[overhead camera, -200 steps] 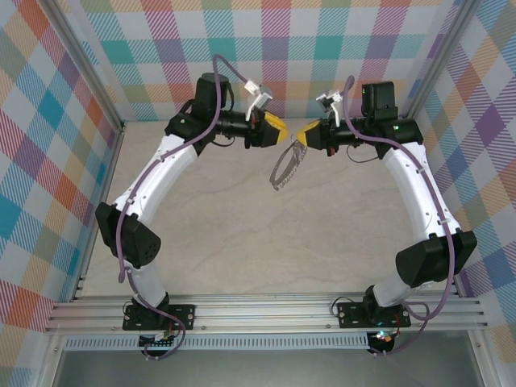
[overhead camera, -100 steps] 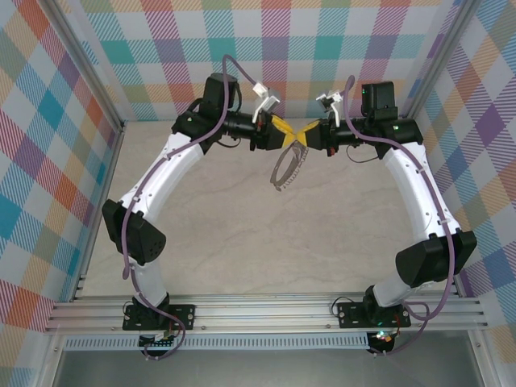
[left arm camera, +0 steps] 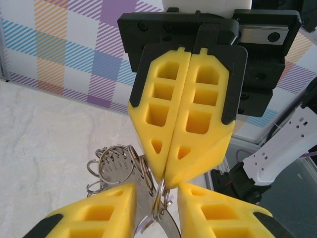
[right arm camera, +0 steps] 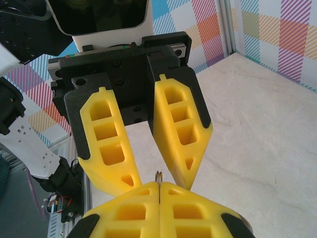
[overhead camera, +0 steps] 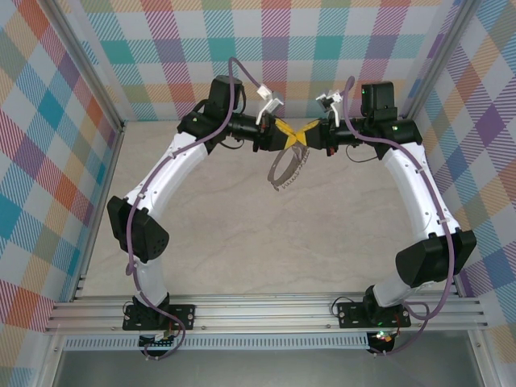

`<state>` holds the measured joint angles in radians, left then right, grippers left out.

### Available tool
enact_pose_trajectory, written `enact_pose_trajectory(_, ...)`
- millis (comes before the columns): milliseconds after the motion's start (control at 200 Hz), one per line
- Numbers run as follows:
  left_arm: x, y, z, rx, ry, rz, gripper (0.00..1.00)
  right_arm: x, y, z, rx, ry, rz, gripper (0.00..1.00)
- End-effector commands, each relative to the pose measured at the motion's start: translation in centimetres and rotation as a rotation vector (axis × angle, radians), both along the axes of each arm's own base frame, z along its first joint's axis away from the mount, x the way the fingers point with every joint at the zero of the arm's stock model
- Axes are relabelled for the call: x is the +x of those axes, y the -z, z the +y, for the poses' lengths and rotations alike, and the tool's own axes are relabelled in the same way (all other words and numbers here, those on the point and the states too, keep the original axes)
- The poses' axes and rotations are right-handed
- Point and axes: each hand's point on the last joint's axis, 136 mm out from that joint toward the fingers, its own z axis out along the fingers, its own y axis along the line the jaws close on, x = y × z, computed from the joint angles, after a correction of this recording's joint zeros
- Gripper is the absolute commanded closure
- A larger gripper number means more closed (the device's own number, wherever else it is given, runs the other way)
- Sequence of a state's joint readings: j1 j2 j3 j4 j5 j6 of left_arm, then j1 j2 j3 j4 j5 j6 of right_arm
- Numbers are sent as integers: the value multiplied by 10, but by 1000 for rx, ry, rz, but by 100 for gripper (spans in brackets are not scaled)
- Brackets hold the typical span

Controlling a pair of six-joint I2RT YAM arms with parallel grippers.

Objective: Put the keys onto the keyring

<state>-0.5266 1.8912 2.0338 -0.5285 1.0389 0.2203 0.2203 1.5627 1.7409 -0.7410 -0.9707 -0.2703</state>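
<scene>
The keyring [overhead camera: 286,168] hung in the air just under the two grippers. Its top was pinched in the right gripper [right arm camera: 159,187]. That gripper's two yellow fingers were pressed tight together, and a thin bit of ring wire poked up from between their tips. The rest of the ring dangled below the hand, tilted, well above the table [overhead camera: 242,234]. From the left wrist camera, a bunch of small wire loops [left arm camera: 115,161] showed just beside the pinching tips.

The left gripper [left arm camera: 157,191] faced the right one, tip to tip. Its fingers were spread apart, one on each side of the right gripper's tips, and they did not seem to squeeze anything. Low between them sat a flat silver piece [left arm camera: 145,206] with a pale bit at its end. That may have been the key, but it was too small and too cut off to be sure. I could not tell if it was on the ring or only next to it.

The ring looked thin and light. It is hard metal, so it should not bend much, but it is smooth and could slip or swing. The little loops could catch on a finger. A good place to hold it would be close to the spot where the key goes on, so it stays steady. The key would be tiny and slippery. It would be best held by its flat head, with the hole left free.
</scene>
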Motion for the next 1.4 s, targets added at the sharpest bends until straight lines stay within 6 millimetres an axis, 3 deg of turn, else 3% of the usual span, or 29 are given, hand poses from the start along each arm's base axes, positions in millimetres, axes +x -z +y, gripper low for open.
enact_pose_trajectory(0,-7,-18,-3,-35,27,-31,70,-13,-14,3,37,-47,-46,100)
enact_pose_trajectory(375,-9,-22,-2,-44,32,-45,75,-13,-12,3,30,-44,-48,100)
enact_pose_trajectory(580,-13,-24,-3,-55,57,-38,94,-12,-10,3,27,-40,-50,100)
enact_pose_trajectory(755,-15,-25,-3,-60,68,-33,100,-12,-10,3,27,-38,-54,100)
enact_pose_trajectory(1090,-8,-31,-3,-77,17,-57,100,-6,-20,4,66,-14,-62,100)
enact_pose_trajectory(1265,4,-41,1,-119,-87,-114,100,-3,-39,-5,102,65,-95,63)
enact_pose_trajectory(1395,8,-47,4,-153,-139,-126,100,-7,-50,-17,129,134,-122,55)
